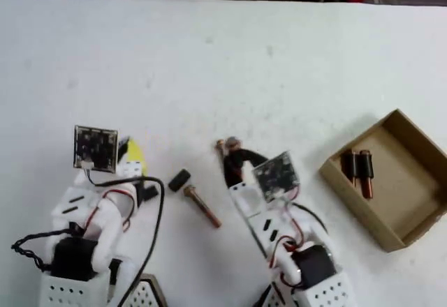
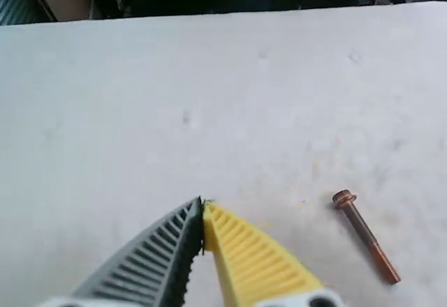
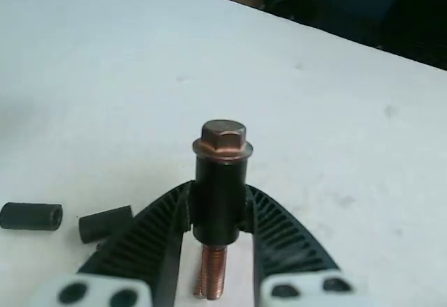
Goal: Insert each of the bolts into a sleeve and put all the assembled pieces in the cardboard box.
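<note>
My right gripper [image 3: 218,197] is shut on a black sleeve [image 3: 219,209] with a copper bolt [image 3: 222,139] through it, its hex head above the sleeve and the thread below. In the high view this gripper [image 1: 230,159] sits at table centre, left of the cardboard box [image 1: 353,208]. Two assembled pieces [image 1: 357,171] lie in the box. A loose copper bolt [image 1: 202,206] [image 2: 365,236] lies between the arms. Beside it is a black sleeve [image 1: 179,179]. Two loose sleeves [image 3: 31,216] [image 3: 105,223] lie side by side in the right wrist view. My left gripper [image 2: 202,209] [image 1: 131,152] is shut and holds nothing, left of the loose bolt.
The white table [image 1: 230,70] stretches bare beyond both grippers to its far edge. Cables hang around both arm bases near the front edge.
</note>
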`<action>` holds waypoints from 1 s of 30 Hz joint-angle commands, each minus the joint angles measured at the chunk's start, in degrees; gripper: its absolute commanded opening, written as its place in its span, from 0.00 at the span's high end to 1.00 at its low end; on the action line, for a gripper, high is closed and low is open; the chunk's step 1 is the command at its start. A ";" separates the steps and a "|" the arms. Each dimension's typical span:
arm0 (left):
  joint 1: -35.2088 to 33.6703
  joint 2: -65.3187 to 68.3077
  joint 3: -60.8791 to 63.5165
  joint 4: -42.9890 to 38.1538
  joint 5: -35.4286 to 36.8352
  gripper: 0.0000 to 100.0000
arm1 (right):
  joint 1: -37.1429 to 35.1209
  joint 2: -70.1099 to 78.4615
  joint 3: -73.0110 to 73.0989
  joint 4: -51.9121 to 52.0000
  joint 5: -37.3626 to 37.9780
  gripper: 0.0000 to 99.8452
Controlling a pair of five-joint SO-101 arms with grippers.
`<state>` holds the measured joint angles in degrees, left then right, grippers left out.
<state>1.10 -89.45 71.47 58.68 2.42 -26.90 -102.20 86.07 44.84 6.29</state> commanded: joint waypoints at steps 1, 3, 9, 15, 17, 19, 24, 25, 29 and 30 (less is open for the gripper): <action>-0.75 -0.66 -1.93 3.52 -0.18 0.98 | 5.85 -0.92 -10.55 4.62 0.62 0.98; -0.75 -0.66 0.53 3.60 -0.26 0.98 | 8.48 -0.92 -14.51 7.96 0.70 0.98; -0.75 -0.66 9.93 -0.88 -0.53 0.98 | 12.70 2.68 -25.67 14.73 5.80 0.98; -0.75 -0.66 12.40 -1.93 -0.53 0.98 | 21.67 23.60 -41.23 18.07 6.24 0.98; -1.27 -0.66 12.40 -1.85 -0.53 0.98 | 25.89 31.60 -45.98 17.80 6.24 0.98; -3.30 -0.66 12.48 -1.76 -0.53 0.98 | 30.20 38.99 -50.11 17.71 6.24 0.98; -8.57 -0.66 13.89 -1.14 -0.53 0.98 | 39.96 54.90 -56.97 16.13 6.68 0.98; -8.92 -0.66 14.15 -1.05 -0.53 0.98 | 41.63 57.80 -57.67 14.46 6.77 0.98; -8.84 -0.75 14.15 -1.14 -0.53 0.98 | 46.11 67.30 -58.02 6.20 7.30 0.98; -8.84 -0.75 14.15 -1.41 -0.53 0.98 | 46.37 69.32 -58.02 5.14 8.97 0.98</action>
<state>-7.25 -89.45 86.24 58.24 2.42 17.49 -37.14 32.00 54.95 12.70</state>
